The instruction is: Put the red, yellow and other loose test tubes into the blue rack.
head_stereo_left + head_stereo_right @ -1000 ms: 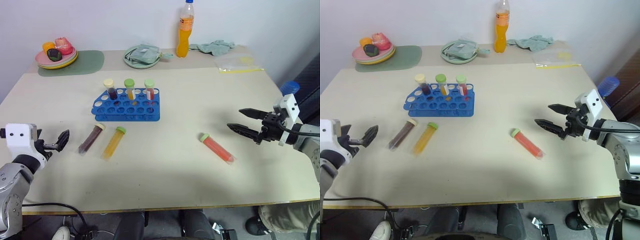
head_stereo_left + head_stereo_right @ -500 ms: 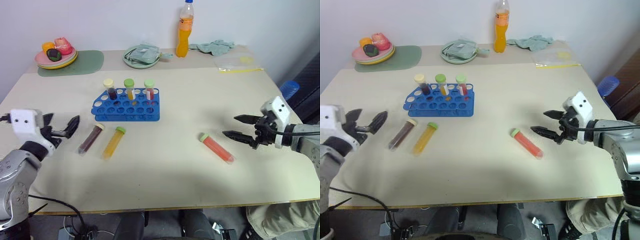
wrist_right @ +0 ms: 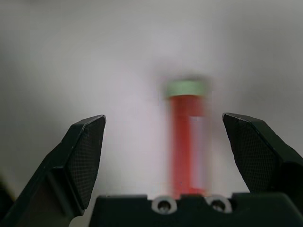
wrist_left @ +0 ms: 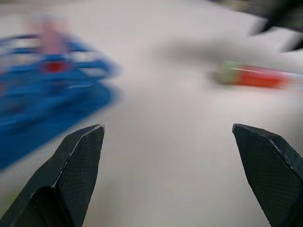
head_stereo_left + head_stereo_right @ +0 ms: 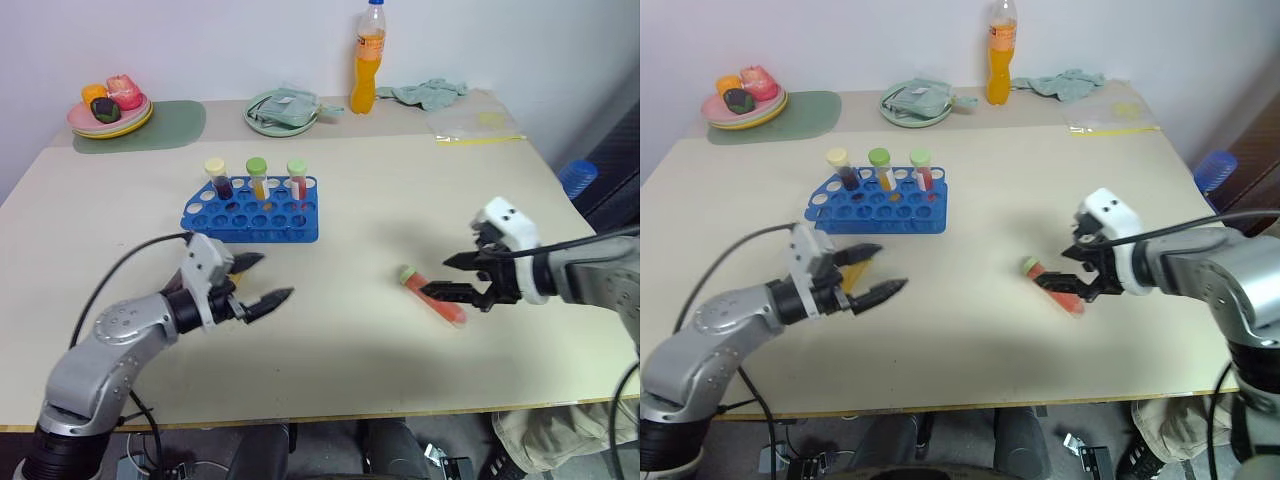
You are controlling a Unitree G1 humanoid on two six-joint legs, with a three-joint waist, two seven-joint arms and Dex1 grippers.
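Note:
The blue rack point(image 5: 250, 212) stands left of the table's middle with three capped tubes upright in its back row. In front of it my left gripper point(image 5: 264, 280) hovers open and points right. It sits over the spot of two loose tubes: a sliver of the yellow tube point(image 5: 854, 272) shows between the finger bases, and the maroon one is hidden under the hand. The red tube point(image 5: 432, 296) lies flat at centre right, green cap towards the rack. My right gripper point(image 5: 447, 277) is open and tilted down just above it. In the right wrist view the red tube point(image 3: 188, 142) lies between the spread fingers.
An orange drink bottle point(image 5: 370, 60), a plate with a cloth point(image 5: 283, 110), a rag point(image 5: 430, 93) and a clear bag point(image 5: 480, 125) line the far edge. Stacked plates with fruit point(image 5: 108, 108) sit on a green mat point(image 5: 175, 122) at far left.
My left arm swung right from the table's left edge to over the yellow and maroon tubes. My right gripper moved left and tipped down over the red tube. Both stayed open.

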